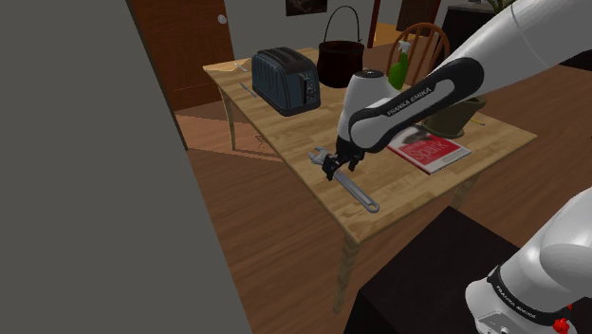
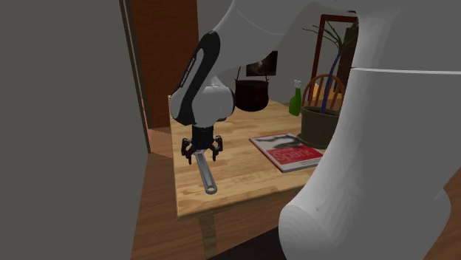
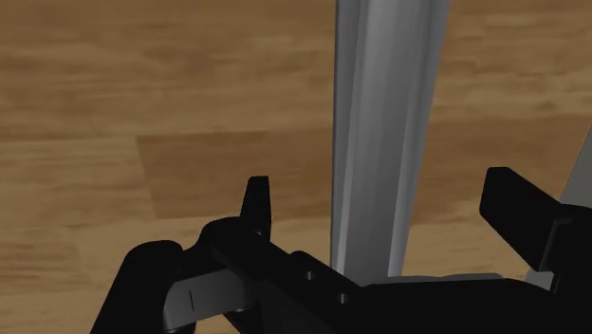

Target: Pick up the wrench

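One long grey metal wrench (image 1: 360,194) lies flat on the light wooden table (image 1: 285,133) in the shoulder view, near the front corner. Its head end is partly covered by the black two-finger gripper (image 1: 340,167), which hangs low over it; how wide the fingers stand is hard to judge here.

In the second exterior view the arm's white bulk in the foreground hides the table's (image 2: 236,166) right part. The gripper (image 2: 201,153) points straight down with its fingers spread astride the wrench (image 2: 206,176), whose ring end lies toward the table edge. A red book (image 2: 289,153) lies well apart.

In the wrist view both ends of the wrench (image 3: 384,123) are cut off. The gripper (image 3: 384,204) is open: the shaft runs between the fingers (image 3: 256,201), and neither visibly touches it.
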### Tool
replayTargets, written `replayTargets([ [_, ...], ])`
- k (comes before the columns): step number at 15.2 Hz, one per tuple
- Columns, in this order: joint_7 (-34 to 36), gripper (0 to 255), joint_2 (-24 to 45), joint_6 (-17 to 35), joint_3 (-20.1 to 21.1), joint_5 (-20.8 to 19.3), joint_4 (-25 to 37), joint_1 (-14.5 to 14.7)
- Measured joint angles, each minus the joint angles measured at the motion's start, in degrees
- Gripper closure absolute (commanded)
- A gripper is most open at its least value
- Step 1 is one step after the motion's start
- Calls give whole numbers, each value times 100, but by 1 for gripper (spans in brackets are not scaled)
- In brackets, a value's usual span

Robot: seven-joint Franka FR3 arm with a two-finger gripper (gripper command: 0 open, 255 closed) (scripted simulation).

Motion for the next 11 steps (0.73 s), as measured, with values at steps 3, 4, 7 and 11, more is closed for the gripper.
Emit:
replayTargets([
  [3, 16, 255, 27, 54, -10, -17, -6, -7],
  [4, 16, 255, 31, 58, -9, -18, -5, -6],
  [7, 18, 255, 30, 65, -9, -19, -8, -6],
  [11, 21, 255, 33, 63, -10, -20, -4, -5],
])
